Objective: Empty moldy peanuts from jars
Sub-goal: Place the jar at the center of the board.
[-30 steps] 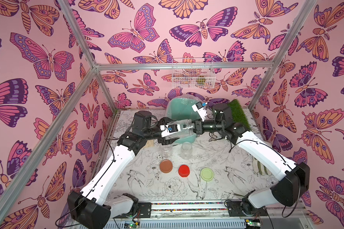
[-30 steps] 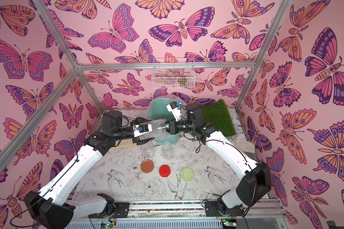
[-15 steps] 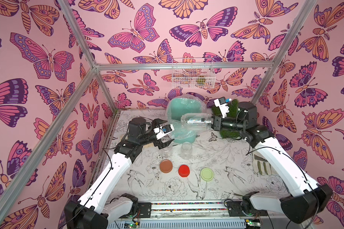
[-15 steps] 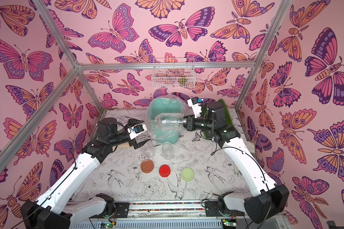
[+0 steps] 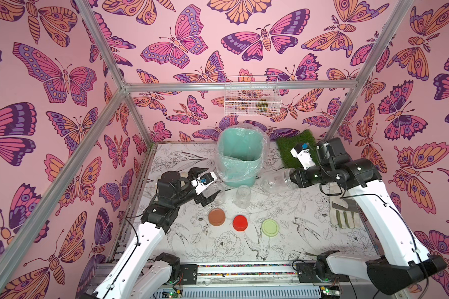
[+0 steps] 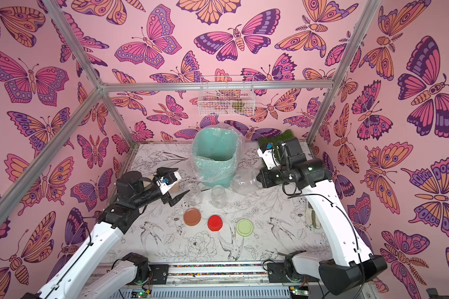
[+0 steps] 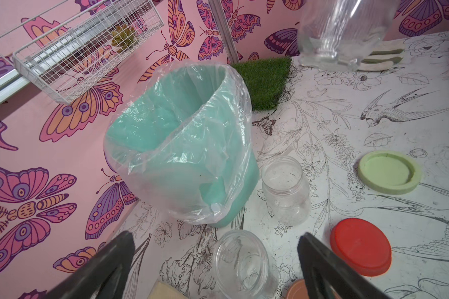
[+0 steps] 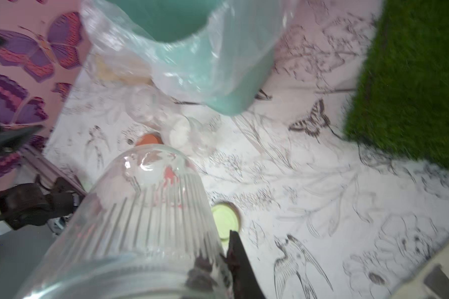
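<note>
Clamping the mouth end of the held jar (image 5: 275,182), the right gripper (image 5: 293,178) has its jaws drawn narrow around the neck in both top views. The jar is held up in the air, tilted with its base down and toward the mint-green bin (image 5: 240,168), in front of the grass mat (image 5: 293,147). Its base is clear of the table (image 5: 218,246). The left gripper (image 5: 211,182) is spread wide and holds nothing, just beside the first standing jar (image 5: 217,194). The second standing jar (image 5: 243,196) is upright near it, also in front of the bin. Nearer the camera 3 lids lie in a row, apart from each other: brown lid (image 5: 216,217), red lid (image 5: 240,222), pale green lid (image 5: 270,227). A glove (image 5: 345,218) lies by the right arm, and a wire basket (image 5: 252,98) hangs on the back wall.

In the left wrist view, 2 dark fingers (image 7: 109,266) stand far apart. The first standing jar (image 7: 240,261) is open-mouthed between them, touching neither. The second standing jar (image 7: 285,189) stands just beside the bin (image 7: 182,155). Both are see-through, with the table print showing through their walls. The held jar (image 7: 342,33) hangs beyond them.

The right wrist view is blurred. The ribbed wall of the held jar (image 8: 140,220) fills the near part, with 1 dark finger (image 8: 241,264) pressed against its side and the other finger hidden. The pale green lid (image 8: 224,220) and brown lid (image 8: 149,139) show past it.
</note>
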